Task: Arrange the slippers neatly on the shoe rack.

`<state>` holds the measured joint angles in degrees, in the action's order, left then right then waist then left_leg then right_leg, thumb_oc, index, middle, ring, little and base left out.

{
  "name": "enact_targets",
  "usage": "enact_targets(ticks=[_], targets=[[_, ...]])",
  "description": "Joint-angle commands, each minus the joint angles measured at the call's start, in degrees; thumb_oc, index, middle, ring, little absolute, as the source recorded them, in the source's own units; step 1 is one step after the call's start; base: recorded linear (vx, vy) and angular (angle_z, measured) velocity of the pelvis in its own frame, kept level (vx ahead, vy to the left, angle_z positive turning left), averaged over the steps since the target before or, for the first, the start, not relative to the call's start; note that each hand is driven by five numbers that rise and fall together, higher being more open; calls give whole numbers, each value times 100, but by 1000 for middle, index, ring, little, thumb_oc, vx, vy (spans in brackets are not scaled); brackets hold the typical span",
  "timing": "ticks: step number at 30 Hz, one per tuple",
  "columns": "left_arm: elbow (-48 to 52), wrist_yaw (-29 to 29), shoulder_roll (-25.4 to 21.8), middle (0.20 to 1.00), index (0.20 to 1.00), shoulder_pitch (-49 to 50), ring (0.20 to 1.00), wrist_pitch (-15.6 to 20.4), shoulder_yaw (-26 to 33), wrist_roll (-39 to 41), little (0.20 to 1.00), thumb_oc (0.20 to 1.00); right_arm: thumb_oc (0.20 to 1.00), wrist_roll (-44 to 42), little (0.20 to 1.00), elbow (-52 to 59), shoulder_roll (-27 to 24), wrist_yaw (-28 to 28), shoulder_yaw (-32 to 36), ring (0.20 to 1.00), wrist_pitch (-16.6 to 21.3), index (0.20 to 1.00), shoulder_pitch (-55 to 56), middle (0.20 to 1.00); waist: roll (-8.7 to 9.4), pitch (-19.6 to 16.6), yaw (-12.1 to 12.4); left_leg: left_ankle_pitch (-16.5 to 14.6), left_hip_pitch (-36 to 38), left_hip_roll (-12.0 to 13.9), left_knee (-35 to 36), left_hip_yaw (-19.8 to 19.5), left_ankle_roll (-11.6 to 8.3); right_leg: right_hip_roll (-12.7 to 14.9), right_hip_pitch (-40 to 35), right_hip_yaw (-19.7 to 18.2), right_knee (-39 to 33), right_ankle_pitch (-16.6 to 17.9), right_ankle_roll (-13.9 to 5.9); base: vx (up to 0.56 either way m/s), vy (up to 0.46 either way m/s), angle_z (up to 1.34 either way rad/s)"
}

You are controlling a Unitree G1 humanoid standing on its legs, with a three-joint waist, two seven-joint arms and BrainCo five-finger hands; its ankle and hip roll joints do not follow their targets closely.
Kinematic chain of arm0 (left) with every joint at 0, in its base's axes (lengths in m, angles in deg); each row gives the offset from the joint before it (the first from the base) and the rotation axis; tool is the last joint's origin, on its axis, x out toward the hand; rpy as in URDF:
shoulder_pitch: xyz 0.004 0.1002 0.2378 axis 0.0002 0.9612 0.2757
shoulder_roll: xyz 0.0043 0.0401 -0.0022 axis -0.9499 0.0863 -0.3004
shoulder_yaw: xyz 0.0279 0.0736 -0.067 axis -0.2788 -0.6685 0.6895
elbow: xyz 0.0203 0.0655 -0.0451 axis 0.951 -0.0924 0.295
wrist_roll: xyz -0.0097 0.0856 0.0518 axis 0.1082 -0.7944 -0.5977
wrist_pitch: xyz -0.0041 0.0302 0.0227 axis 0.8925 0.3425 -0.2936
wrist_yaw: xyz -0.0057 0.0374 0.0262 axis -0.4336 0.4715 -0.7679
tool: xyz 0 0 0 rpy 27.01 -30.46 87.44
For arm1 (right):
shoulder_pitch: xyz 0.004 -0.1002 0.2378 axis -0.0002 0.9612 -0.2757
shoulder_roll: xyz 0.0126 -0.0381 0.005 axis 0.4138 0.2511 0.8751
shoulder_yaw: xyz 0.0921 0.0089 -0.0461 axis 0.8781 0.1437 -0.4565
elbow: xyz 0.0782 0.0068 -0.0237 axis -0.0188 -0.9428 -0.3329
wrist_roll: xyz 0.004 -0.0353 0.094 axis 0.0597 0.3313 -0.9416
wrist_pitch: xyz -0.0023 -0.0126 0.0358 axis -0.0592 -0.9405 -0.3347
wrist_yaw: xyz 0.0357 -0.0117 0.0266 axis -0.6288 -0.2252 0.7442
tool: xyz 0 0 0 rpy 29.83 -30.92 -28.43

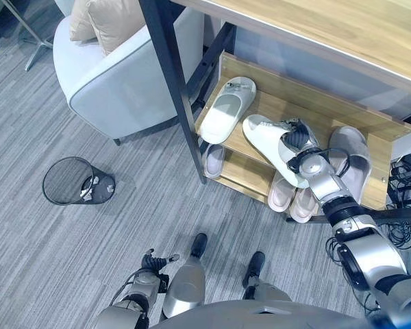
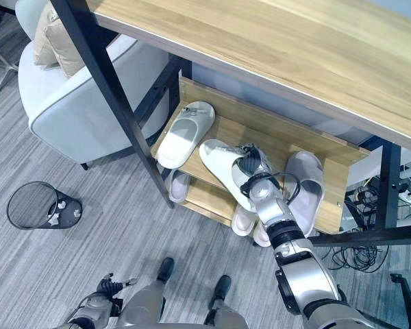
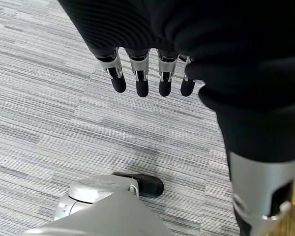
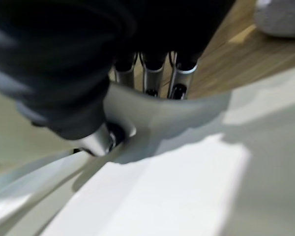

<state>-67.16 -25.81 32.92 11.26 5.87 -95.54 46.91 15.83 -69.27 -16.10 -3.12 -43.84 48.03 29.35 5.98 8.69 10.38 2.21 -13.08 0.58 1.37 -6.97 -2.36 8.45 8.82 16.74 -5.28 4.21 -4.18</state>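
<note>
My right hand (image 1: 299, 145) reaches onto the upper wooden shelf (image 1: 294, 103) of the shoe rack and is shut on the strap of a white slipper (image 1: 267, 145), which lies slanted mid-shelf. In the right wrist view the fingers (image 4: 152, 81) go behind the strap of that slipper (image 4: 187, 187) and the thumb (image 4: 103, 140) presses its front. A matching white slipper (image 1: 227, 110) lies to its left, a grey slipper (image 1: 351, 161) to its right. My left hand (image 3: 140, 81) hangs open low by the floor, holding nothing.
On the lower shelf sit a grey slipper (image 1: 214, 160) and two pale pink ones (image 1: 291, 197). The rack's black post (image 1: 175, 89) stands at its left end. A light armchair (image 1: 123, 75) and a wire waste basket (image 1: 75, 180) are further left.
</note>
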Motion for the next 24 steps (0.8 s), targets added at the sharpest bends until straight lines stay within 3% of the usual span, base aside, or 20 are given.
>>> enact_targets(ticks=[1, 5, 7, 12, 15, 24], targets=[[-474, 60, 1046, 1000, 1000, -243, 1000, 83, -96, 95, 1000, 1000, 200, -122, 200, 285, -153, -527, 314, 200, 194, 200, -16, 200, -94, -69, 56, 383, -46, 73, 363, 161, 170, 382, -421, 100, 28, -127, -579, 0, 0, 0], [-416, 64, 1094, 1000, 1000, -230, 1000, 75, -133, 88, 1000, 1000, 200, -269, 200, 446, 36, -1179, 696, 200, 121, 200, 203, 200, -126, -80, 23, 388, -46, 66, 363, 166, 176, 392, -418, 91, 28, -138, -577, 0, 0, 0], [-399, 55, 1125, 1000, 1000, -193, 1000, 56, -151, 85, 1000, 1000, 200, -349, 200, 714, 249, -1581, 889, 200, -198, 200, 358, 200, -137, -109, -3, 382, -30, 55, 363, 171, 185, 398, -421, 76, 28, -135, -579, 18, 10, 0], [-480, 57, 1160, 1000, 1000, -133, 1000, 17, -241, 12, 1000, 1000, 200, -1117, 200, 800, 932, -2507, 1221, 200, -194, 200, 459, 200, -161, -181, -6, 385, -24, 40, 363, 184, 192, 405, -415, 68, 28, -145, -596, 16, 11, 0], [-548, 88, 1163, 1000, 1000, -176, 1000, -15, -290, -33, 1000, 1000, 200, -1610, 200, 922, 1460, -3164, 1208, 200, 37, 200, 417, 200, -162, -213, 45, 405, -49, 28, 363, 155, 204, 418, -400, 94, 28, -146, -610, 0, 0, 0], [-530, 164, 1123, 1000, 1000, -186, 1000, -77, -349, -74, 1000, 1000, 200, -1934, 200, 838, 1604, -3802, 1207, 200, 68, 200, 185, 200, -167, -187, 95, 449, -123, -28, 363, 111, 218, 469, -376, 135, 28, -138, -655, -4, 10, 3]])
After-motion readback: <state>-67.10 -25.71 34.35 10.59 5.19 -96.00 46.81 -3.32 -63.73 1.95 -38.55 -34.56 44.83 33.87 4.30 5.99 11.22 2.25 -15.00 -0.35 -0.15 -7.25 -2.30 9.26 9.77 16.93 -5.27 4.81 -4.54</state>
